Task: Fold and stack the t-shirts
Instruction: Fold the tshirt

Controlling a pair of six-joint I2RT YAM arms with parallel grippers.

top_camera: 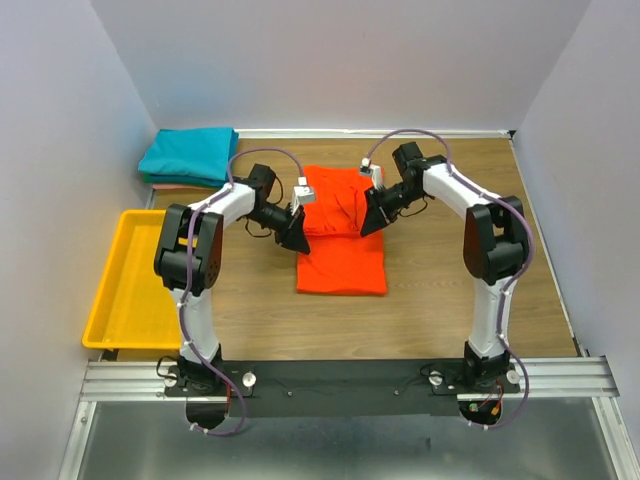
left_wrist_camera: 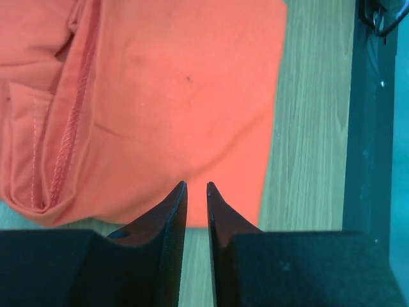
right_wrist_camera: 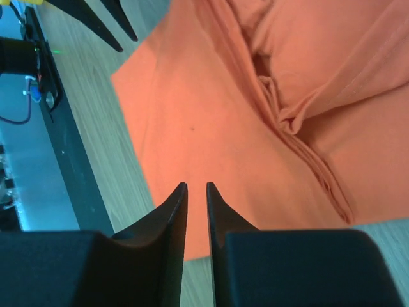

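While both arms reach inward over the bench (top_camera: 440, 300), the orange-red t-shirt (top_camera: 341, 262) lies in the middle of it, between the two hands. Its near half is a smooth flat rectangle. Its far half is doubled over in rumpled layers, with a stitched hem showing along the fold in the left wrist view.

The left hand (left_wrist_camera: 197, 185) sits at the shirt's left edge and points down over the cloth. Its fingers are parted by only a narrow slit, with nothing between them. The right hand (right_wrist_camera: 197, 185) is at the shirt's right edge, a little farther back. Its fingers are parted just as narrowly and it too grips nothing. Neither fingertip touches the fabric.

At the far left corner, close beside the left arm, the teal t-shirt (top_camera: 188, 152) lies folded on top of a pale pink one (top_camera: 190, 186) — only a thin edge of the pink shows. A yellow tray (top_camera: 135, 275) rests along the bench's left side, just beside the left arm.
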